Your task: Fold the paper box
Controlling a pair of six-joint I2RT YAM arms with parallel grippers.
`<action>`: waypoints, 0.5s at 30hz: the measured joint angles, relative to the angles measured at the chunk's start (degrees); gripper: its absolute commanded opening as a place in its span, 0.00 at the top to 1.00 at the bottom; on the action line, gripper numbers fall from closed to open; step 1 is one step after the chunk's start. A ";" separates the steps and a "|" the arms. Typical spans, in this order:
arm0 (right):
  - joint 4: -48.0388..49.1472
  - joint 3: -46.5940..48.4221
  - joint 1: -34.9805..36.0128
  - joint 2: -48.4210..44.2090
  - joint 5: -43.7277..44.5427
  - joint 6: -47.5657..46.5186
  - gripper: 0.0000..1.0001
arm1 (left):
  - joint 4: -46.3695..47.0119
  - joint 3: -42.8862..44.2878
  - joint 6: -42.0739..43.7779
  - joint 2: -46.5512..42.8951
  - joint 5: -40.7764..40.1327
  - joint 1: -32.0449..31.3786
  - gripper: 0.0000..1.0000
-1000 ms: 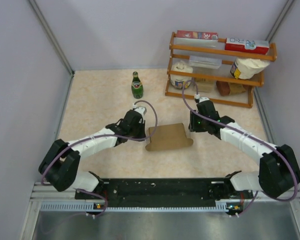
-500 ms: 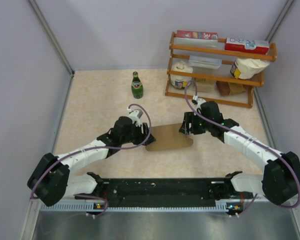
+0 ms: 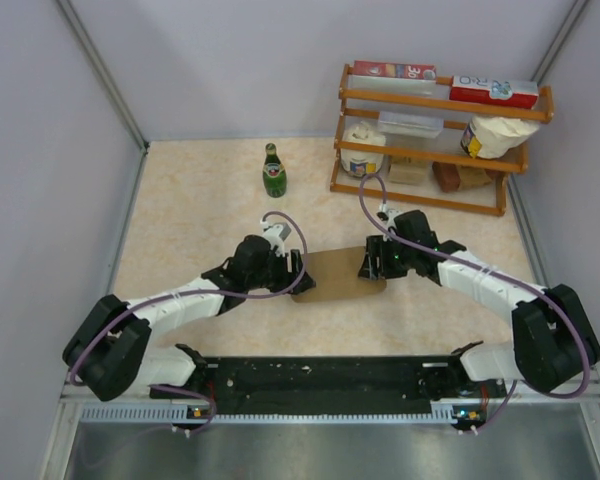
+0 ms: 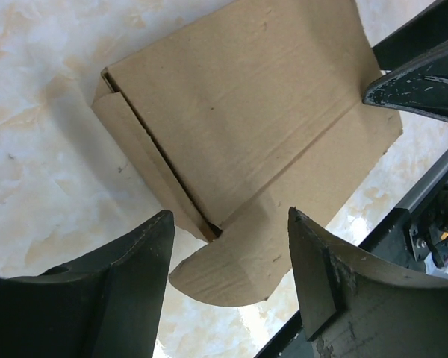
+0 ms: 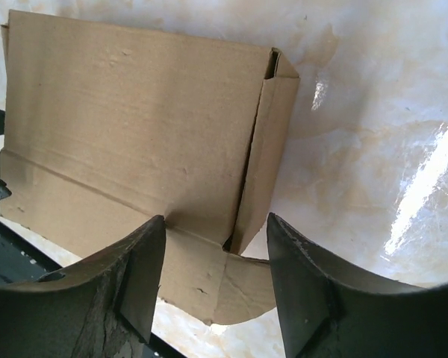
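Observation:
The paper box (image 3: pixel 338 276) lies flat on the table between my two arms, a low brown cardboard oblong with its lid folded down. My left gripper (image 3: pixel 295 272) stands open at its left end. In the left wrist view the fingers straddle the rounded corner flap of the box (image 4: pixel 239 112) without touching it, left gripper (image 4: pixel 230 216). My right gripper (image 3: pixel 368 262) stands open at the right end. In the right wrist view its jaws hang over the side flap and rounded ear of the box (image 5: pixel 134 119), right gripper (image 5: pixel 216 218). Nothing is held.
A green bottle (image 3: pixel 273 171) stands behind the box. A wooden rack (image 3: pixel 435 150) with printed cartons, jars and bags fills the back right. Enclosure walls close in both sides. The black base rail (image 3: pixel 320 378) runs along the near edge.
Both grippers have opened and moved in over the ends of the box. The box lies as flat as before.

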 measured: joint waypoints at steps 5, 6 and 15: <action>1.07 -0.61 0.00 0.68 -0.55 -0.02 0.53 | 0.02 0.02 0.26 2.08 -0.87 0.02 0.38; 1.29 -0.61 0.00 0.76 -0.66 -0.02 0.55 | 0.02 0.02 0.44 2.58 -1.03 0.00 0.39; 2.82 -1.79 0.00 0.85 -1.05 0.28 0.64 | 0.02 0.46 1.36 3.69 -1.51 0.00 0.49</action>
